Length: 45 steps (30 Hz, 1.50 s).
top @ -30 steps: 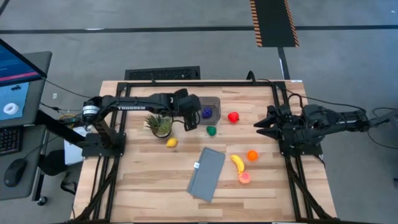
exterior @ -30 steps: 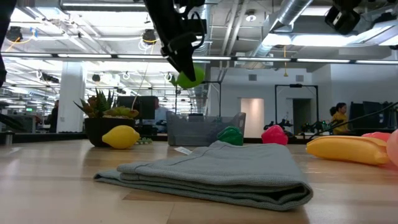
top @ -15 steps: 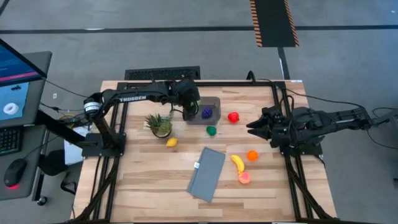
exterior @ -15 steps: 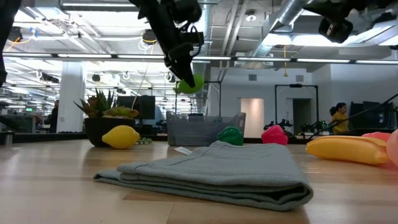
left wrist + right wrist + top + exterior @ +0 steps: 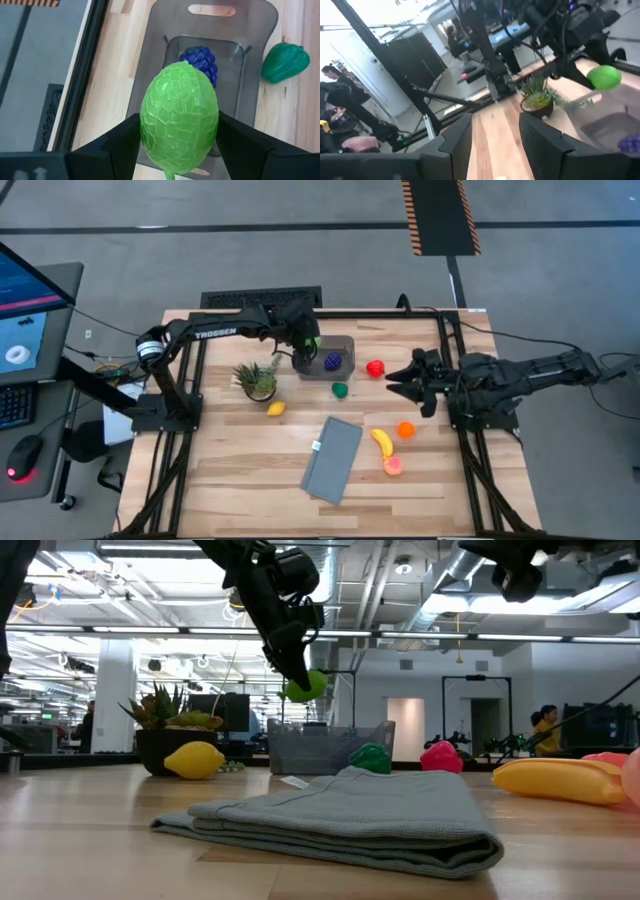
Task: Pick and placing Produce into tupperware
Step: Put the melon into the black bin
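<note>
My left gripper (image 5: 309,346) is shut on a light green produce piece (image 5: 179,117), held in the air above the far-left part of the smoky-grey tupperware (image 5: 347,344). A purple piece (image 5: 200,60) lies inside the tub (image 5: 260,20). On the table lie dark green (image 5: 340,390), red (image 5: 375,368), yellow lemon (image 5: 276,409), banana (image 5: 382,442), orange (image 5: 405,429) and pink (image 5: 393,466) pieces. My right gripper (image 5: 398,383) hovers open, raised off the table, just right of the red piece. My left gripper pinches the light green piece (image 5: 303,686) between its two fingers (image 5: 120,142), one on each side of its middle. The fingers come from above, slanting down. The piece is lifted clear, hanging over the tub (image 5: 320,752).
A folded grey cloth (image 5: 333,458) lies in the table's near middle. A spiky potted plant (image 5: 257,378) stands left of the tub. A black frame rail runs along the table's far edge. People show in the room beyond the table.
My left gripper has carried the light green piece toward the far edge, from beside the plant to over the tupperware. My right gripper has moved toward the table's left, closer to the red piece.
</note>
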{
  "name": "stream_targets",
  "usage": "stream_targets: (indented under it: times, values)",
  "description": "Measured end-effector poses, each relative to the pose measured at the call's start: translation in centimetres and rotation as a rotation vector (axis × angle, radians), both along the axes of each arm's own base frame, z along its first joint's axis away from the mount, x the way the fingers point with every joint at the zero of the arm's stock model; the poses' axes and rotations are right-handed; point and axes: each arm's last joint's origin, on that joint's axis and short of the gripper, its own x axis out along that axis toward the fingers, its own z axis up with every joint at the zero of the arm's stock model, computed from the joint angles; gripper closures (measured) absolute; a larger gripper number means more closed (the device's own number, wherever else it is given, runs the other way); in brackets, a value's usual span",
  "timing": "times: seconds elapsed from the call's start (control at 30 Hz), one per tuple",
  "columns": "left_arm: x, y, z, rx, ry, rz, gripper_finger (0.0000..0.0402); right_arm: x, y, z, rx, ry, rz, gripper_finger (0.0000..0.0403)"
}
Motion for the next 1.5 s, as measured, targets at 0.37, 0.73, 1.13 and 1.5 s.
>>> stream_targets:
  times: [0.37,0.73,1.13,1.5]
  values:
    - [-0.1,0.5,0.1,0.005,-0.009,-0.034,0.0178,0.4,0.0,1.5,-0.063,-0.167,-0.019,0.0217]
    - [0.6,0.9,-2.0,-0.059,0.028,-0.076,0.0178,0.4,0.0,1.8,-0.058,-0.195,-0.02,0.0217]
    - [2.0,1.3,-4.8,-0.098,0.052,-0.089,0.0178,0.4,0.0,1.7,-0.051,-0.187,-0.025,0.0217]
    - [2.4,1.6,-5.1,-0.102,0.019,-0.079,0.0178,0.4,-0.1,1.7,-0.058,-0.182,-0.041,0.0217]
